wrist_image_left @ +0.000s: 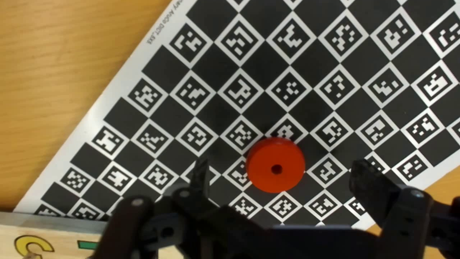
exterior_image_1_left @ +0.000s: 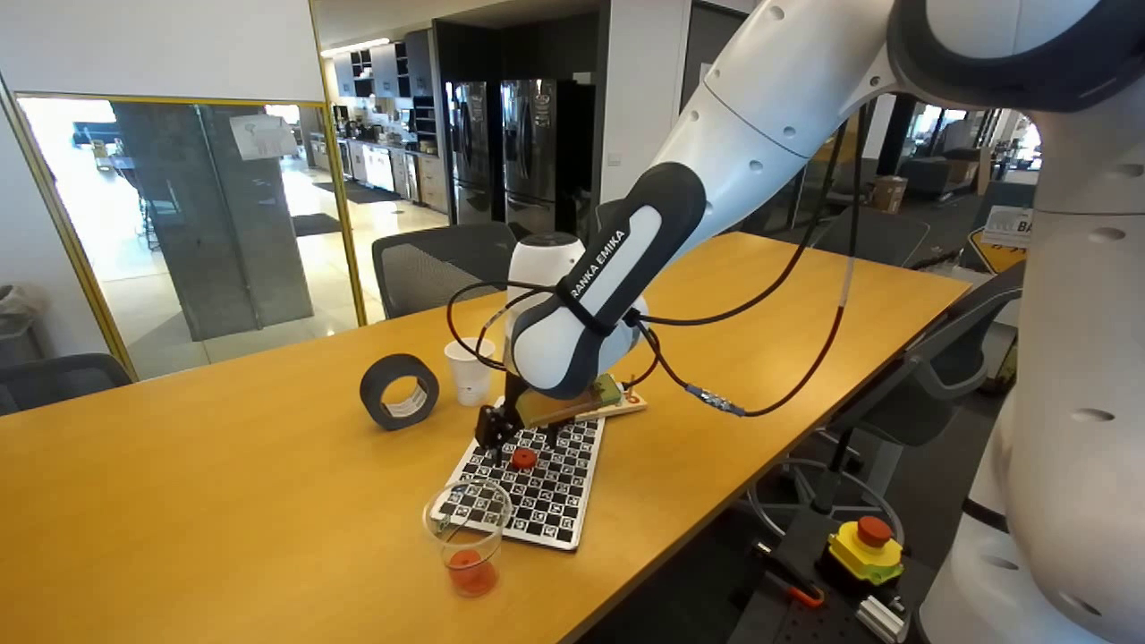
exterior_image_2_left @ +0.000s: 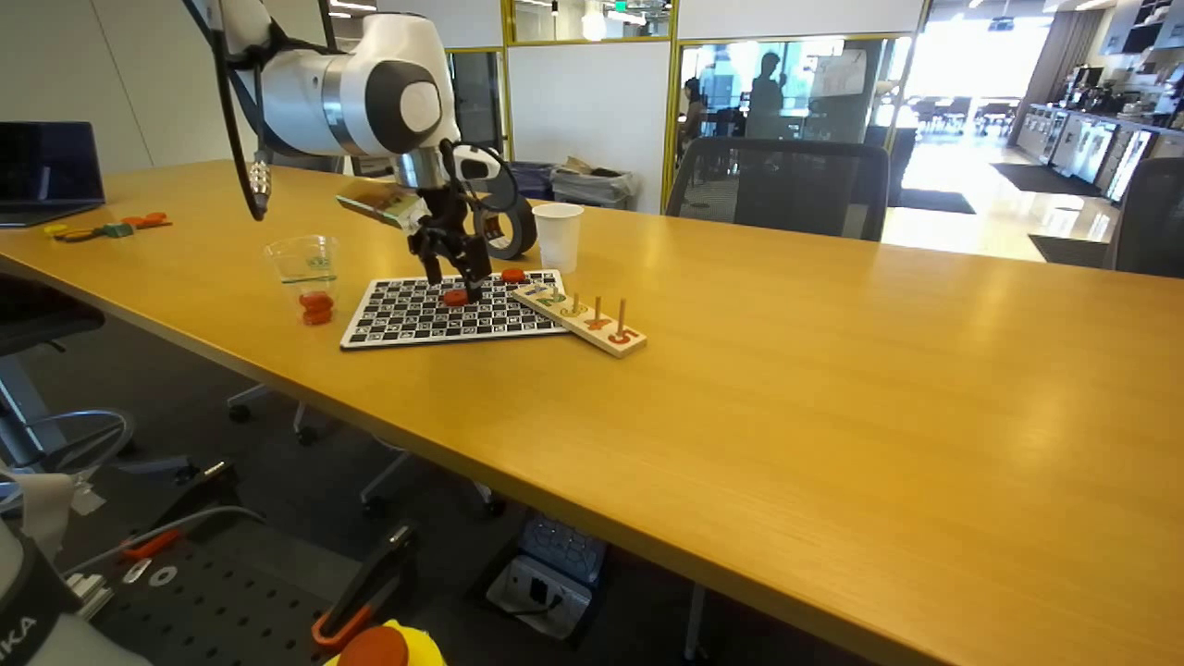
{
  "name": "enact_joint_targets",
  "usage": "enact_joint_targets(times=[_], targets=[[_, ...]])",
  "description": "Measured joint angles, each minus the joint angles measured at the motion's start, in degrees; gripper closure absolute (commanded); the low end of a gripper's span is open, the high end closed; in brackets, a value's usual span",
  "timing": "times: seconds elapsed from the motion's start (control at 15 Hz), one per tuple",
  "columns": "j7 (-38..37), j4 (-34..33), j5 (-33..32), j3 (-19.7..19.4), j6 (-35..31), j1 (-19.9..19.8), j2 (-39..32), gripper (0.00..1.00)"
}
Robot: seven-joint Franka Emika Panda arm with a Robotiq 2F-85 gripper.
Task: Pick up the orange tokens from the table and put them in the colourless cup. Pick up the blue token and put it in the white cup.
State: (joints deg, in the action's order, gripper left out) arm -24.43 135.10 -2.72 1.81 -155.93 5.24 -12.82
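Clear cup (exterior_image_2_left: 304, 279): in an exterior view, at 9 o'clock from the middle orange disc (exterior_image_2_left: 455, 298); orange discs (exterior_image_2_left: 316, 306) inside; probably easily dented.
Middle orange disc: flat on the checkered board (exterior_image_2_left: 421, 324); likely light, stiff, a bit slippery; best pinched at opposite sides of its rim.
Claw (wrist_image_left: 279, 173): spread apart, straddling that disc, gripping nothing.
Far orange disc (exterior_image_2_left: 513, 276): 2 o'clock; should handle alike.
White cup (exterior_image_2_left: 560, 238): 2 o'clock, farther out.
Blue disc: cannot make it out.

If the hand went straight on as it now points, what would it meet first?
Likely the checkered board, either side of the orange token: in the wrist view the open hand lines up astride it, so the token should pass between. Depth is hard to judge.
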Motion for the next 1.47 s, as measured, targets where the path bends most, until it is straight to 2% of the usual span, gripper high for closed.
enact_joint_targets(times=[0.2, 0.27, 0.33, 0.8, 0.87, 1.2, 1.47], targets=[[1.84, -0.65, 2.00, 0.00, -0.24, 0.00, -0.70, 0.00], [2.46, -0.86, 2.64, 0.00, -0.29, 0.00, -0.93, 0.25], [3.15, -1.06, 3.37, 0.00, -0.31, 0.00, -1.13, 0.26], [5.30, -1.95, 5.25, -0.04, -0.14, -0.36, -1.75, 0.79], [5.43, -2.03, 5.25, -0.10, 0.00, -0.51, -1.74, 0.81], [5.71, -2.74, 5.25, -0.10, 1.92, -0.58, -1.61, 0.79], [9.00, -2.96, 4.80, -0.03, 5.66, -0.51, -0.01, 0.78]])
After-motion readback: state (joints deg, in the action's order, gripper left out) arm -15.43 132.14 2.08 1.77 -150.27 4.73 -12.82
